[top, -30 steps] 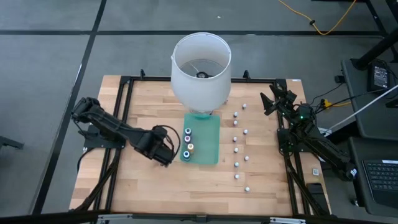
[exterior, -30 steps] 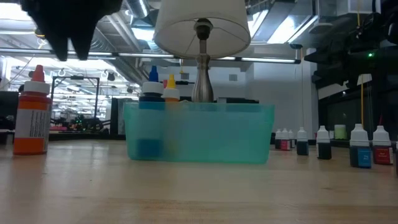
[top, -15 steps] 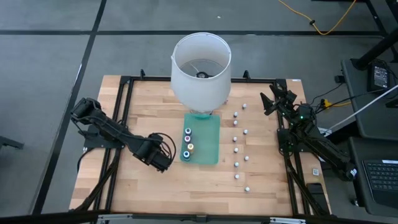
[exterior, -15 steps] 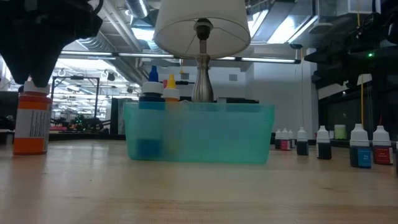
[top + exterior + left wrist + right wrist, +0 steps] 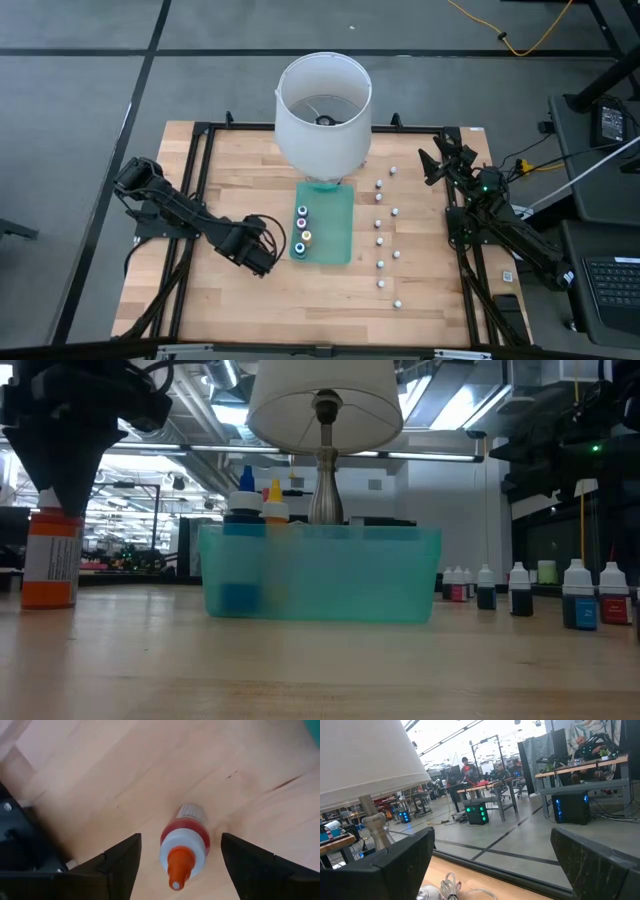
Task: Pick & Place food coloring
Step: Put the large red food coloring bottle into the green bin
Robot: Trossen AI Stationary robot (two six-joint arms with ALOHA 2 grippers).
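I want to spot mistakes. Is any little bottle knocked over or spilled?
No, nothing is tipped or spilled. The orange-capped bottle stands upright between the left end effector's open fingers, apart from the teal bin. The bottles inside the bin and the loose row stand upright too.

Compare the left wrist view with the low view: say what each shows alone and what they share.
Only the left wrist view shows the orange bottle's tip and white collar from above, standing apart from both open fingers. Only the low view shows more than a corner of the teal bin, the lamp and the row of small bottles. Both show the orange bottle upright on the table, under the left gripper.
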